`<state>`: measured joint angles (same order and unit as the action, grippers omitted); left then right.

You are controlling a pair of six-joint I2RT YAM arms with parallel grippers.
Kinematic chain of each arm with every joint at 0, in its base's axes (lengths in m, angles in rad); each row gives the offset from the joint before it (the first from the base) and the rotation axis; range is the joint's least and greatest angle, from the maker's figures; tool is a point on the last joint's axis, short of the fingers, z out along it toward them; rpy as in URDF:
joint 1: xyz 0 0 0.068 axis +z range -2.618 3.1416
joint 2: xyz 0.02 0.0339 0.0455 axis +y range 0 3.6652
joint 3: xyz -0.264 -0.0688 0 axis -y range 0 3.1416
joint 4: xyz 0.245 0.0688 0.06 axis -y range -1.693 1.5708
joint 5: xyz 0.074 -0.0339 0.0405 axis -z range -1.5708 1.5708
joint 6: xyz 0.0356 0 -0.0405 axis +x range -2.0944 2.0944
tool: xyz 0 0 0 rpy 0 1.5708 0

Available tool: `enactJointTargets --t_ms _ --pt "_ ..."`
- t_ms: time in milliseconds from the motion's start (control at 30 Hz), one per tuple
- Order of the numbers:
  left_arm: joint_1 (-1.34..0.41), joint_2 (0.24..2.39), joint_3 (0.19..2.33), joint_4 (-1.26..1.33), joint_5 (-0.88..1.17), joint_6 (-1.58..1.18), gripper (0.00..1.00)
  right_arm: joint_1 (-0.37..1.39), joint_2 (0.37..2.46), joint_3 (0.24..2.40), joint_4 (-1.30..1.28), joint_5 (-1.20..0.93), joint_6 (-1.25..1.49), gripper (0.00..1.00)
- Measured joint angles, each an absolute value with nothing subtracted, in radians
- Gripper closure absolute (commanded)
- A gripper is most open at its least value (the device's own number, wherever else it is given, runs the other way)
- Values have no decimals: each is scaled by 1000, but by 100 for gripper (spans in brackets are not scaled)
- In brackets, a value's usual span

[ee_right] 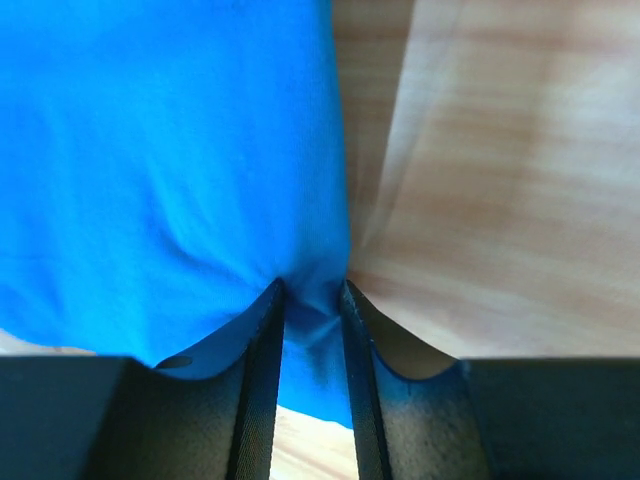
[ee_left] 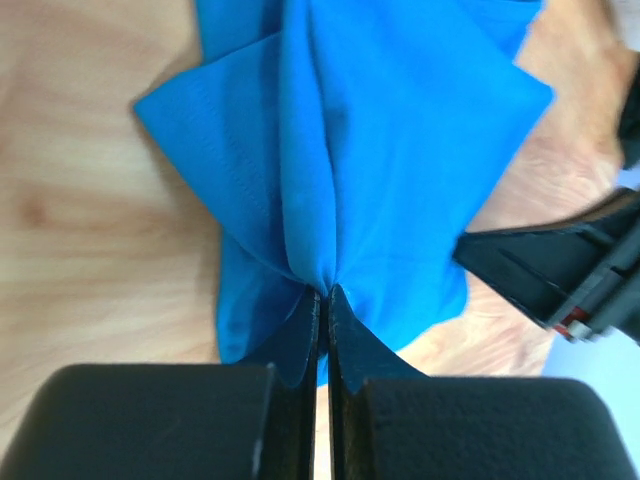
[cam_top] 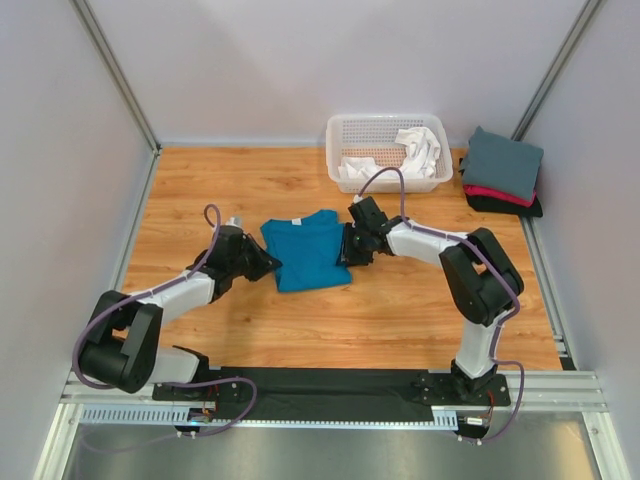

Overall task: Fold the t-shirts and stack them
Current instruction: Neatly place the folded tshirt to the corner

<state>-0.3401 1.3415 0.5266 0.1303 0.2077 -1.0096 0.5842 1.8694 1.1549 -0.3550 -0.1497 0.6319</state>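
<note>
1. Black left gripper [ee_left: 322, 292] fills the near edge of its wrist view, jaws pressed together on a pinched pleat of the large teal-blue cotton t-shirt [ee_left: 380, 150].
2. Equally close in its own view, the right gripper [ee_right: 312, 290] has jaws narrowed on a bunched bit of that shirt's edge [ee_right: 170, 150], with cloth showing between them.
3. From above, the teal shirt [cam_top: 305, 250] lies on the wooden table [cam_top: 200, 190]. The left gripper [cam_top: 268, 262] is at its left edge and the right gripper [cam_top: 347, 245] at its right edge.
4. Its collar points away from the arms, so its long axis seems to run near to far. The two grasps sit opposite each other across that axis, and neither arm is nearer.
5. Beyond the shirt's far right corner stands a white plastic lattice basket [cam_top: 337, 150] holding a crumpled white t-shirt [cam_top: 420, 148].
6. Farther right of the teal shirt sits a folded stack: slate-grey t-shirt [cam_top: 503, 165] over a red-pink t-shirt [cam_top: 495, 192] over a black t-shirt [cam_top: 500, 207].
7. My judgement: the sides are already folded in, and the grippers are only shifting and straightening the shirt.
</note>
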Motion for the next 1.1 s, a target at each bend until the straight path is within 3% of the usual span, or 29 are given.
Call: enactJointTargets --t_ms 233,333,367,433,500,567,733,1100 --pt "-341 1279 525 -76 114 -934 100 659 1810 1095 -328 -168 728 66" --pt "-340 1275 582 -173 67 -857 80 703 1779 1094 -329 -167 743 53" --pt "-340 1275 602 -202 52 -832 62 713 1771 1094 -330 -165 743 50" --pt "-339 1275 640 -256 26 -779 45 727 1754 1096 -340 -155 736 42" --pt "-337 1272 666 -299 5 -747 27 727 1748 1103 -360 -135 722 28" --pt "-333 1261 686 -345 -17 -721 19 721 1748 1117 -384 -109 697 17" --pt "-319 1193 740 -465 -73 -664 17 689 1745 1147 -418 -69 632 12" --pt "-299 1013 786 -569 -82 -619 16 633 1817 1157 -337 -126 575 26"
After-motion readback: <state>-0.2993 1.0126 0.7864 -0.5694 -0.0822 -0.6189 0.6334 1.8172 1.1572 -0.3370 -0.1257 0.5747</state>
